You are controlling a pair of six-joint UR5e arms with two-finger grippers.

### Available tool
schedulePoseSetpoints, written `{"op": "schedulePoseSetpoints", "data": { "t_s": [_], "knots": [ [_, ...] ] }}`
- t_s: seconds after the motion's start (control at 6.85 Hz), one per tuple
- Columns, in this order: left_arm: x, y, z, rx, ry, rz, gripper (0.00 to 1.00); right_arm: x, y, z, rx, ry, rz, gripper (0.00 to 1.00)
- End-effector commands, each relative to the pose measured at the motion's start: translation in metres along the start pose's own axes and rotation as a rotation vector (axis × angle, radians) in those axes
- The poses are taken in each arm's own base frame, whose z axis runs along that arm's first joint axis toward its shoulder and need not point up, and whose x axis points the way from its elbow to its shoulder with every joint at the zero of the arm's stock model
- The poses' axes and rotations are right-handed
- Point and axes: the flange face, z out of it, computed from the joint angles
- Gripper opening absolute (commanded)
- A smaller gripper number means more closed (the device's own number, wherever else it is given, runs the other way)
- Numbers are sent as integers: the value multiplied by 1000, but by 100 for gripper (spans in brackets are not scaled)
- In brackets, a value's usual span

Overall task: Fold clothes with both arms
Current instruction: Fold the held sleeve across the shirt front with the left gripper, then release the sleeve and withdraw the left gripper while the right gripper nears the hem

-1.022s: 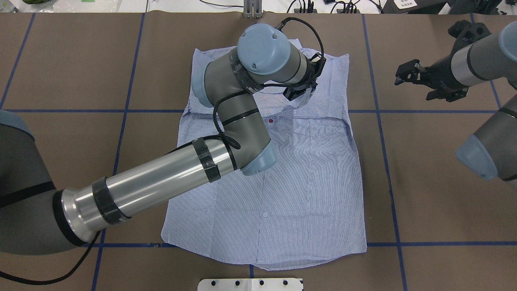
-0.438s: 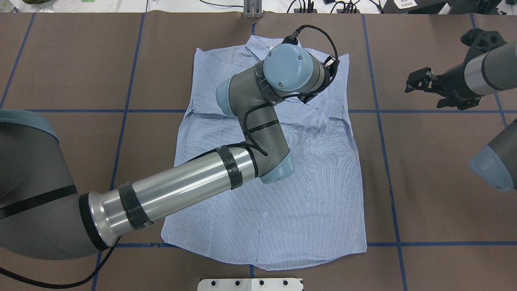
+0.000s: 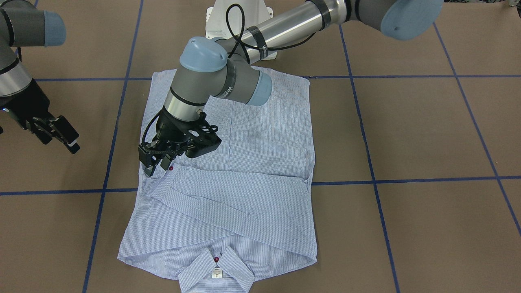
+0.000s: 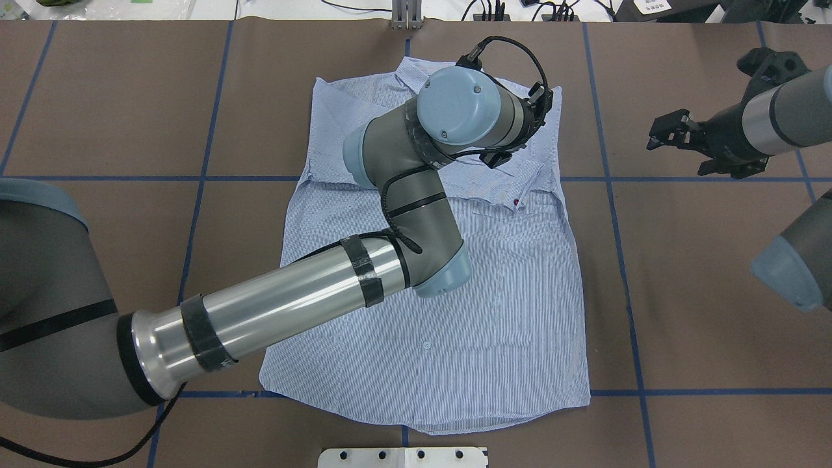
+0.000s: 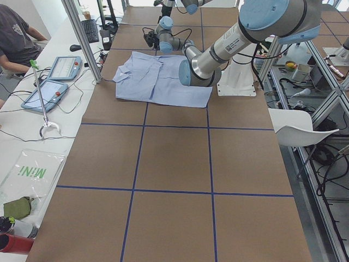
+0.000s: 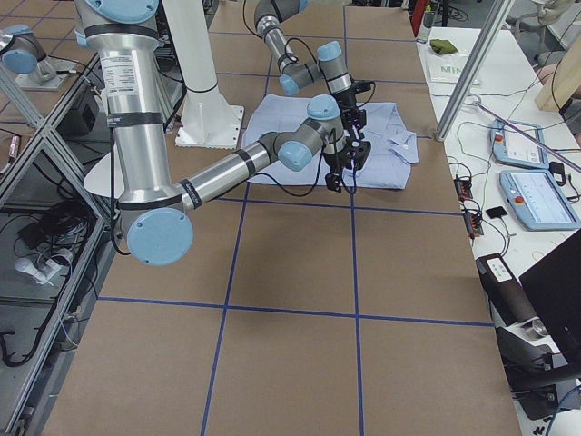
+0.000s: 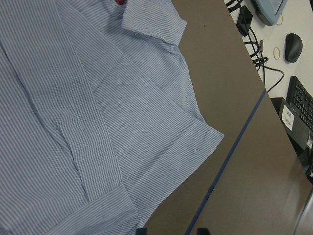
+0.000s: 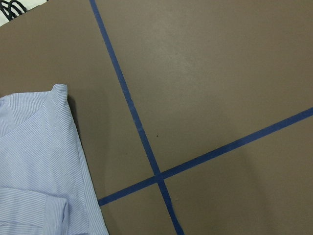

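Since the earlier overhead frames, the left arm has swung toward the robot's right and the cuff [image 4: 523, 195] has come across with it. The cuff now lies on the chest with its red button up.

The shirt [image 4: 455, 338] lies front up mid-table, collar [image 3: 215, 264] away from the robot and hem by its base. The sleeve [image 3: 228, 183] lies straight across the chest.

The left gripper [image 3: 156, 165] hangs well above the cuff. The wrist view shows its fingertips parted, with only table [image 4: 715, 292] between them, so it grips nothing.

The right gripper [image 4: 666, 130] hovers beside the shirt, well apart from it. Its jaws look parted and hold nothing.

The sleeve fold looks finished. The left gripper is probably high enough for travelling, so that no finger snags the cuff and drags the sleeve askew. Both grippers could then take matching corners and move together, keeping the fold line square.

Only the pocket [image 4: 513, 224] counts as a container. It lies flat, and whether anything is in it I cannot tell.
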Motion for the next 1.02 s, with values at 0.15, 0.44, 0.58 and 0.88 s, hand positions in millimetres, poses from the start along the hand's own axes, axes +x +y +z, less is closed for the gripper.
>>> {"op": "schedulePoseSetpoints", "data": {
  "t_s": [0.15,0.44,0.58,0.88],
  "knots": [
    [-121,-48,-122,-71,-35,247,49,-50,151,33,56,-22,114,99],
    [-174,-102,-201,-18,-78,392,48,-23,272,36,-22,4,120,99],
    [-198,-115,-234,-5,-82,390,48,-15,327,36,-35,1,181,99],
    [-204,-109,-246,-22,-76,394,48,18,377,30,-36,23,250,97]
  ]
}}
